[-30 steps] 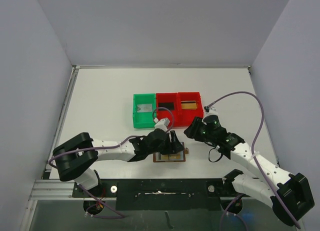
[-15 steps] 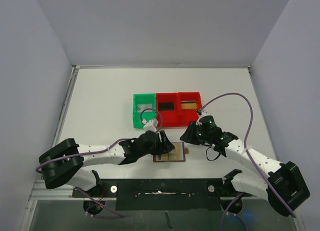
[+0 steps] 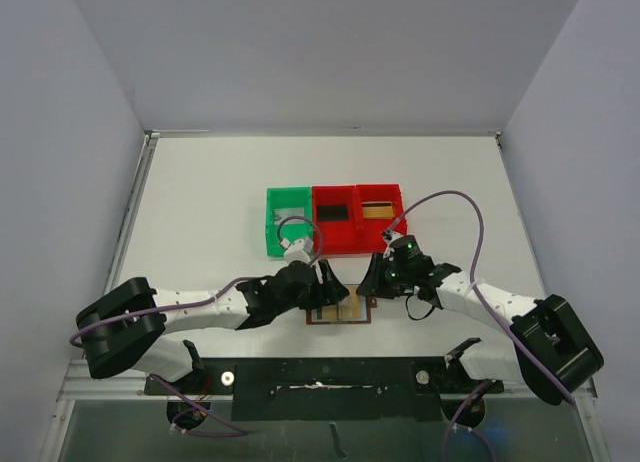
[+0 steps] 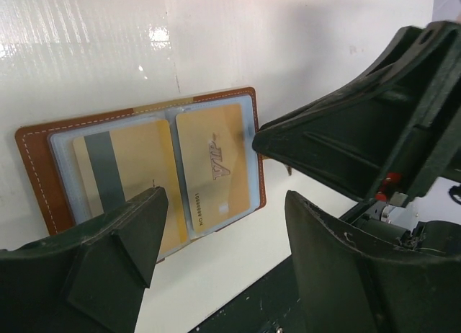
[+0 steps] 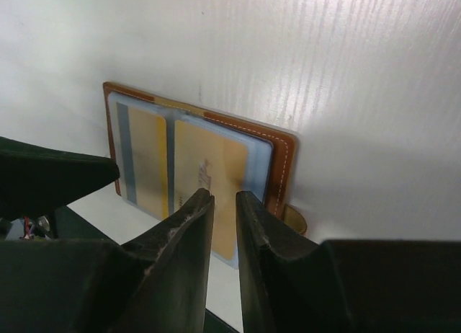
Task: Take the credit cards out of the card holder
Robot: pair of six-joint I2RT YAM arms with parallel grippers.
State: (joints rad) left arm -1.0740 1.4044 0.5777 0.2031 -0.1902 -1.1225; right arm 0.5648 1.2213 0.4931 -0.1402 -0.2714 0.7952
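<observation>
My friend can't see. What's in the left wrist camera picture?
An open brown card holder lies on the white table, two gold credit cards inside. The left gripper is open in front; the right gripper sits at its right edge.

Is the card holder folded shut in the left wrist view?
No, the card holder lies spread open, with two gold credit cards showing side by side in its pale sleeves.
</observation>
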